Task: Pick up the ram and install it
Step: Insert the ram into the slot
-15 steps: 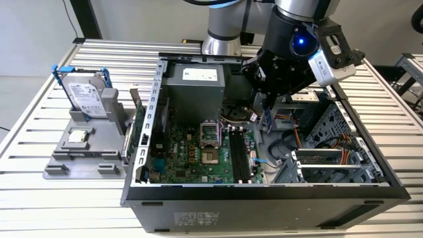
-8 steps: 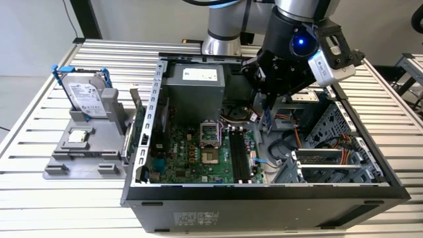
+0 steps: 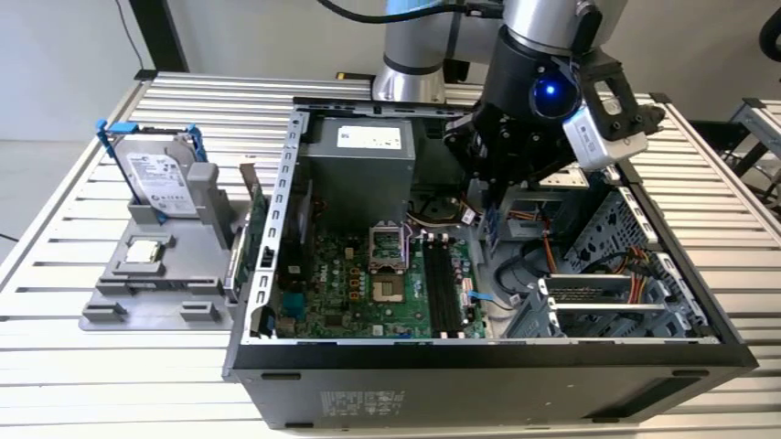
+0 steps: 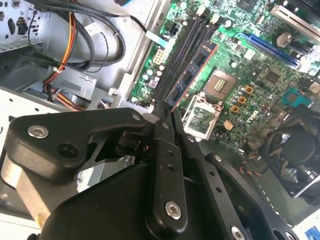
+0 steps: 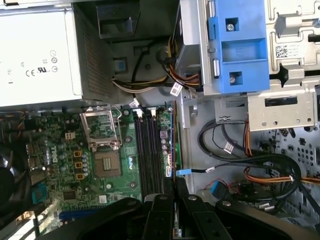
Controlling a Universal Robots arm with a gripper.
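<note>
Above the black slots, fingers clamped on the ram, edge-down, case wall well apart.

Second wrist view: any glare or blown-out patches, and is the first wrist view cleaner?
Second wrist view: the metal case wall beside the memory slots washes out near white. First wrist view: lighting more even, though the pale power supply is bright; the fan corner sits in shadow.
</note>
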